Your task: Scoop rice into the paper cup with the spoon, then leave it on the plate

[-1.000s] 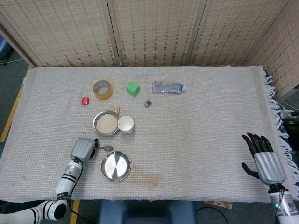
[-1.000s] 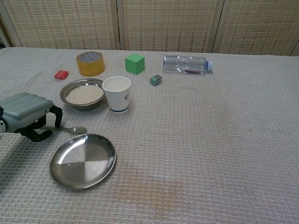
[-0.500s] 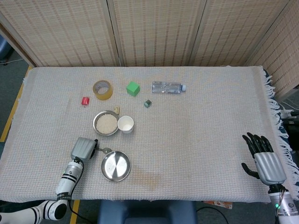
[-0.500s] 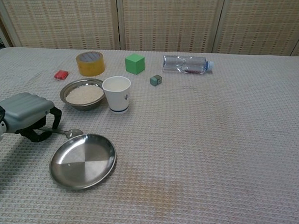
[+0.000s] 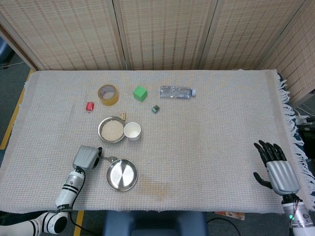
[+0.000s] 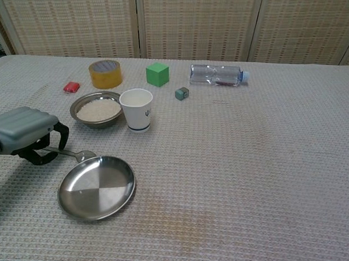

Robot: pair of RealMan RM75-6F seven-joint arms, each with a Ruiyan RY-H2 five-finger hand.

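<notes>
Grey-backed, the left hand (image 6: 26, 135) sits low at the near left of the tabletop (image 6: 248, 167), its dark fingers (image 6: 58, 137) curled down and closed around the handle of the spoon (image 6: 76, 155). That spoon reaches out to the right of the hand, and its bowl lies at the far left rim of the plate (image 6: 97, 187); whether it touches the rim cannot be told. In the head view the left hand (image 5: 85, 157) shows back-up, with its forearm running toward the near edge of the tabletop (image 5: 206, 142), and the spoon (image 5: 111, 159) appears just beyond the plate (image 5: 122, 174). Beyond the hand stands the bowl of rice (image 6: 96, 109), and the paper cup (image 6: 136, 109) is upright just beside it on the right, seemingly touching it. The right hand (image 5: 276, 167) is well apart at the near right edge, back-up, its fingers (image 5: 268, 151) spread apart and extended toward the far side, holding nothing. Along the far part of the cloth lie a tape roll (image 6: 105, 73), a small red thing (image 6: 71, 87), a green cube (image 6: 157, 74), a small grey-green cube (image 6: 182, 93) and a bottle (image 6: 216, 74) on its side.
</notes>
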